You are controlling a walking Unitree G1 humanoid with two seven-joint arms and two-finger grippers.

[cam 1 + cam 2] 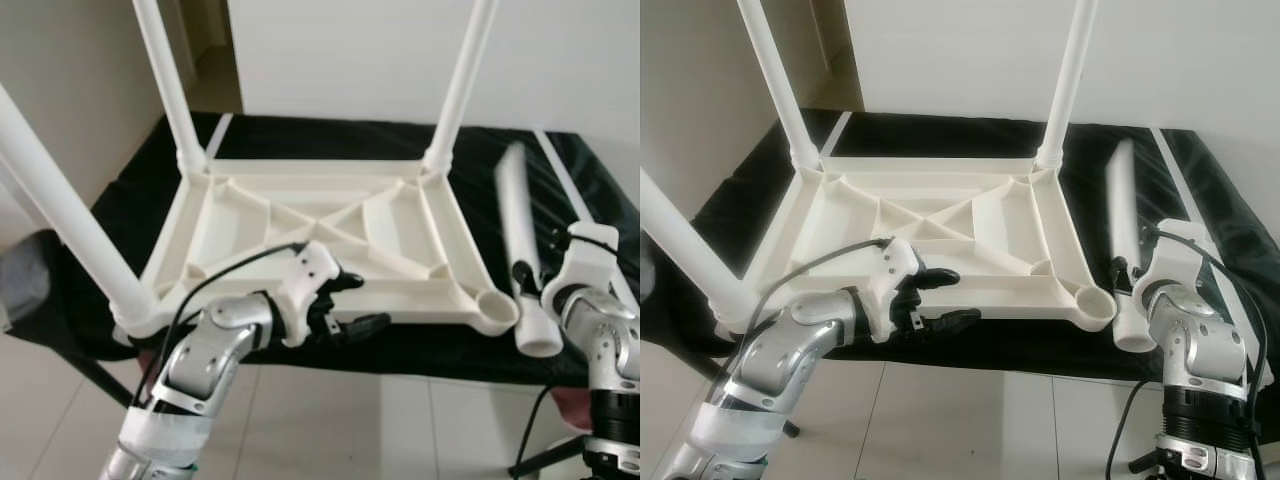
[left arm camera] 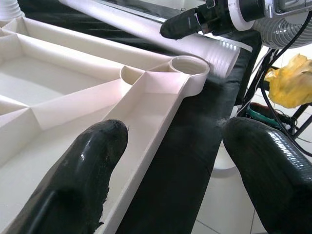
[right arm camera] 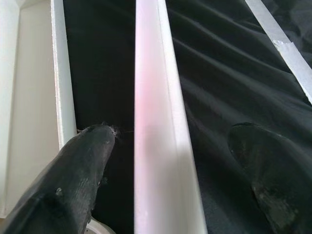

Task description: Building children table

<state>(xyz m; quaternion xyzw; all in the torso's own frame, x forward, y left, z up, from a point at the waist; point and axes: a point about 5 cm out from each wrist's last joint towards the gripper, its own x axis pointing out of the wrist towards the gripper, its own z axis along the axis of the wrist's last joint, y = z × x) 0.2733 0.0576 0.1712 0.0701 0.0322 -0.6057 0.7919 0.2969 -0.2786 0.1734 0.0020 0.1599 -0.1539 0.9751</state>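
The upturned white children's table [image 1: 320,235] is seen in the middle of the frame, lying top-down on a black-draped counter [image 1: 130,205], with three legs fitted and standing up: two at the far corners and one at the lower left. Its near right corner socket [image 1: 494,305] is seen empty. The loose fourth leg [image 1: 522,240] is laid on the cloth just beside the table's right rim.

The left arm is bent across the lower left, its tool [image 1: 350,305] held at the table's near rim with the fingers parted and nothing between them. At the lower right, the right tool [image 3: 170,156] is seen wide open, straddling the loose leg without closing on it.

White walls are seen behind, and pale floor tiles [image 1: 340,420] below.
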